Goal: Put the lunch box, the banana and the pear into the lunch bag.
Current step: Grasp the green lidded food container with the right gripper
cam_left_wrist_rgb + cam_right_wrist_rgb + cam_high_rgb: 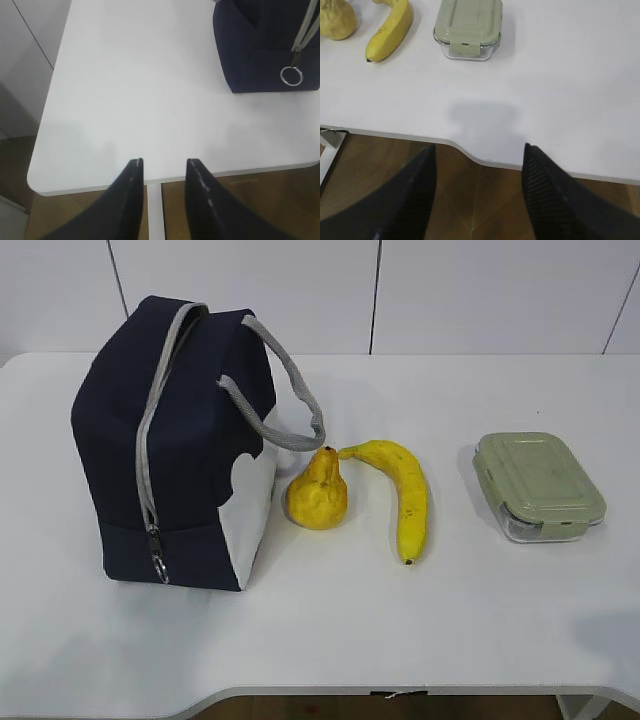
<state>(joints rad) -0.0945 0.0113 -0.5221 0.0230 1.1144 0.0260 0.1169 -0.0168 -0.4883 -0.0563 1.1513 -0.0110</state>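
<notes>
1. Still zipped shut, the lunch bag [175,440], standing tall on the left of the white table [330,620]. Nothing inside it yet, judging by the row of things beside it.
2. Just right of the bag: the pear [318,490], very close to the white corner panel, maybe touching, hard to tell from here. Next, the banana [402,495], its top end almost at the pear's stem. Well apart on the right, the lunch box [540,485] with its green lid clipped on.
3. Left gripper [162,167]: jaws a little apart, holding nothing, hanging over the near table edge, the bag off to its right.
4. Right gripper [477,160]: jaws wide apart, holding nothing, also back over the near edge, facing the lunch box.
5. First job, most likely: open the bag. Best to hold the bag steady with one gripper and catch the ring pull [291,75] low on the zipper [150,455] with the other.
6. Lots of bare table in front and on the right. Tight spot between bag and pear, so careful there. Rounded table edge right under both grippers.
</notes>
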